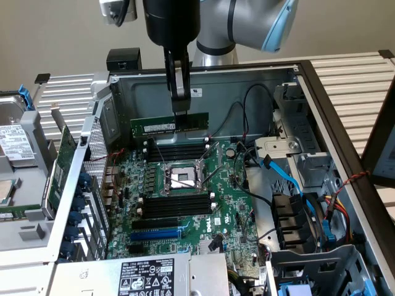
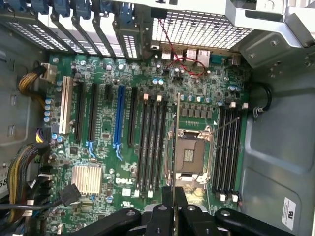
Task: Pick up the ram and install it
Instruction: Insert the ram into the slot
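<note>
Here gripper (image 1: 180, 106) clenched on ram (image 1: 154, 127) top edge, above motherboard (image 1: 228, 185); ram's middle hidden behind gripper.

A robotics lab bench: opened computer case (image 1: 247, 83) on slatted table (image 1: 358, 80), robot arm (image 1: 247, 18) above.

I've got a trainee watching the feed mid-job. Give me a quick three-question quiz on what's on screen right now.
1. True or false: the ram is already seated in one of the black slots.
2. What does the gripper hold? A) a blue cable B) the ram C) nothing
3. Fill in: the ram hangs above the green ____.
Key: 1 false, it is held clear of them; 2 B; 3 motherboard.
</note>
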Robot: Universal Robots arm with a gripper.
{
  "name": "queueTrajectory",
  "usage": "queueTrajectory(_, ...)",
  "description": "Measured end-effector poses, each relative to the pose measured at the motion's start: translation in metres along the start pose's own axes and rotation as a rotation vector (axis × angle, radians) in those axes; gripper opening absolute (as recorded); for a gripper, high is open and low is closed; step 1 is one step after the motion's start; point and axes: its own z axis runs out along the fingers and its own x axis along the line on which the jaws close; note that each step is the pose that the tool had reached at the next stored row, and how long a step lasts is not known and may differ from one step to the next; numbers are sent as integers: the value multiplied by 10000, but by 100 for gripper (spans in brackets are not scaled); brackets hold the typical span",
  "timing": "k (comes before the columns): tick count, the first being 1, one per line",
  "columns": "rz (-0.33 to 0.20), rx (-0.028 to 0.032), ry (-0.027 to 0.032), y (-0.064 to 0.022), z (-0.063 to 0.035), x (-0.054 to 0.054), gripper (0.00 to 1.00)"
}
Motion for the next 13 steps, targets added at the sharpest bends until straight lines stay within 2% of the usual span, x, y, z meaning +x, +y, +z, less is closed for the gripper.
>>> queueTrajectory(8,-2,-12,119,-1,93,6,14)
queueTrajectory(13,14,-19,244,0,117,22,14)
